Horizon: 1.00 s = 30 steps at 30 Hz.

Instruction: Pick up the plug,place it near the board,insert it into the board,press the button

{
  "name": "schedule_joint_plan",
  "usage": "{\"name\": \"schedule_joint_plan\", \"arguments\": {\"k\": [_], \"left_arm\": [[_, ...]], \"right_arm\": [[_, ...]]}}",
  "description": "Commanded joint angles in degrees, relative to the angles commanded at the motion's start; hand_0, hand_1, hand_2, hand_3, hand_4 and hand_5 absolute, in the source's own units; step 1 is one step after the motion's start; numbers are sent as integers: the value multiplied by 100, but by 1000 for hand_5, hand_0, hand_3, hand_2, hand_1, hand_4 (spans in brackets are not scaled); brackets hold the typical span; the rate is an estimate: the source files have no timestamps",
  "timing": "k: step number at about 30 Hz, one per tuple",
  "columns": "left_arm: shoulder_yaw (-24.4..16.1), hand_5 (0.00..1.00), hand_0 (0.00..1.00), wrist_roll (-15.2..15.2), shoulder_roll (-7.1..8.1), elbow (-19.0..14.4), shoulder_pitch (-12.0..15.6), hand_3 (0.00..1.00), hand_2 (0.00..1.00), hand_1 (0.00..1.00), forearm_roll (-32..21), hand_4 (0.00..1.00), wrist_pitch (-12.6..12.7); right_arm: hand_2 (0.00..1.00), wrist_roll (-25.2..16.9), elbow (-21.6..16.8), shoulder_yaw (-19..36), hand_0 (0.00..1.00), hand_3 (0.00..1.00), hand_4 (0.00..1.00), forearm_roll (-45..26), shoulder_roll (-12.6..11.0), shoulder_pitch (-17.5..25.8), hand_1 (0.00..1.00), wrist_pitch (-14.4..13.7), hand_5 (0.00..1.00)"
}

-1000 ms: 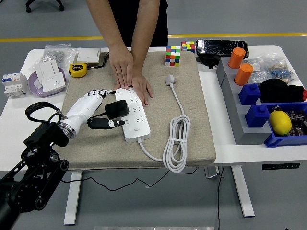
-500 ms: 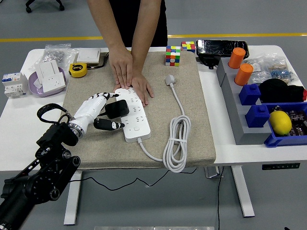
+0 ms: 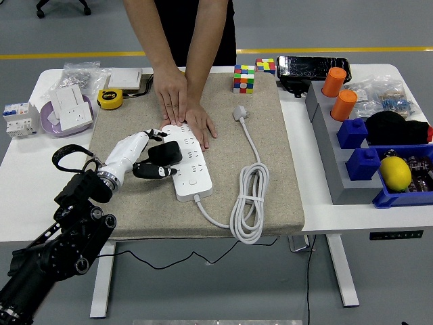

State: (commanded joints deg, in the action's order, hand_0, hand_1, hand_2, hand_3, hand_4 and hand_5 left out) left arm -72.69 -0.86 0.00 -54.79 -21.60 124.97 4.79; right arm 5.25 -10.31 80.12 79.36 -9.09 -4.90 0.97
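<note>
The left robot hand [image 3: 145, 157] grasped the black plug [image 3: 165, 152], holding it against the white board's [image 3: 188, 162] left edge, while a person's hands [image 3: 184, 110] pressed the board's far end.

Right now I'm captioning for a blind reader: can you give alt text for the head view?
The robot's left hand holds a black plug over a white power strip on a beige mat. A person's hands press down the strip's far end.
</note>
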Motion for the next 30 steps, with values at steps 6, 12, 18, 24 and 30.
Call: {"name": "schedule_joint_plan", "arguments": {"k": [6, 12, 18, 24, 30], "left_arm": [[-20, 270, 842, 2, 0, 152, -36, 728, 717, 822, -198, 998, 32], [-35, 287, 822, 4, 0, 221, -108, 708, 699, 801, -272, 998, 18], [-29, 309, 812, -5, 0, 274, -160, 681, 684, 785, -380, 998, 14], [-30, 303, 759, -35, 0, 309, -192, 565, 607, 730, -429, 998, 61], [-23, 299, 669, -22, 0, 344, -199, 511, 540, 651, -429, 998, 35]], "right_arm": [[744, 6, 0, -10, 823, 782, 998, 1, -3, 8, 746, -1, 893], [744, 6, 0, -22, 823, 782, 998, -10, -1, -3, 747, -3, 892], [744, 14, 0, -22, 823, 782, 998, -10, 0, -14, 747, 0, 891], [743, 11, 0, -20, 822, 782, 998, -17, 2, -25, 746, -2, 891], [743, 15, 0, -26, 822, 782, 998, -17, 4, -23, 746, -4, 890]]}}
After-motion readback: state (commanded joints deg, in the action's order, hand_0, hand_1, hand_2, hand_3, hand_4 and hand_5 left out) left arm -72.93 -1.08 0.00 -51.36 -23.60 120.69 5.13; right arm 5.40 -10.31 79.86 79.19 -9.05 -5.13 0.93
